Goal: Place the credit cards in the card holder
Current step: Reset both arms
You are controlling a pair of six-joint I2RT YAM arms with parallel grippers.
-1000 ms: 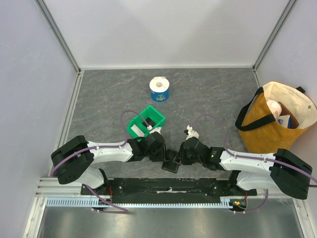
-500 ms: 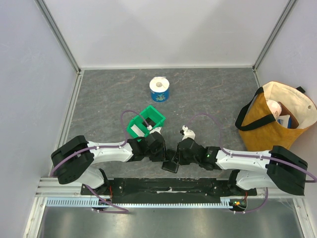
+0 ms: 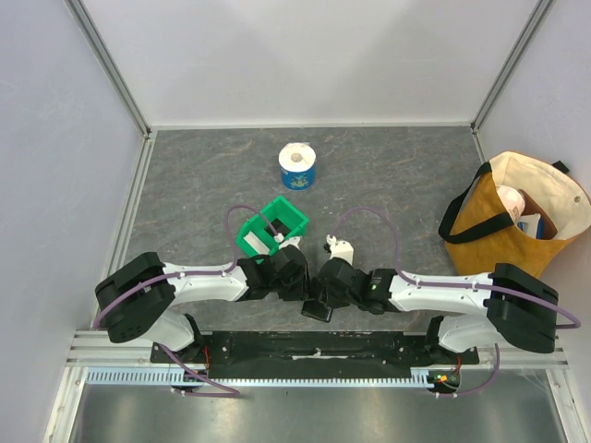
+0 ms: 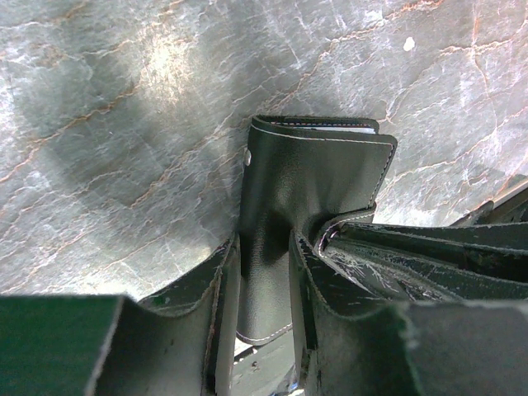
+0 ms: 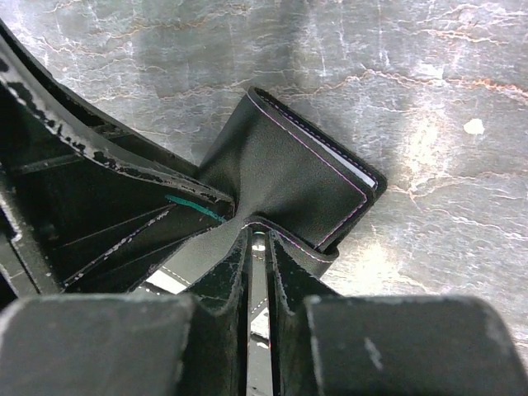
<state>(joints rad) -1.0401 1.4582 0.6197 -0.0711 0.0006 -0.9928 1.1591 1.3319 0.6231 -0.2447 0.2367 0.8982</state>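
Observation:
The black card holder [image 3: 319, 310] lies low at the table's near middle, with both grippers on it. In the left wrist view, one black leather flap [image 4: 276, 214] runs down between the fingers of my left gripper [image 4: 264, 247], which is part open. A pale card edge [image 4: 330, 129] peeks from the holder's far fold. My right gripper [image 5: 260, 239] is pinched almost together on a thin stitched edge of the card holder [image 5: 289, 165]. The same pale sliver [image 5: 364, 176] shows at that corner. From above, my left gripper [image 3: 307, 292] and right gripper [image 3: 323, 293] meet over the holder. No loose credit cards show.
A green plastic bin [image 3: 271, 229] stands just behind my left wrist. A blue-wrapped paper roll [image 3: 297, 166] sits at the far middle. An orange and cream tote bag [image 3: 517, 221] leans at the right wall. The black base rail [image 3: 314, 346] runs along the near edge.
My right arm has slid left, bringing its wrist up against the left gripper over the card holder, and its jaws have narrowed. The left arm has stayed put.

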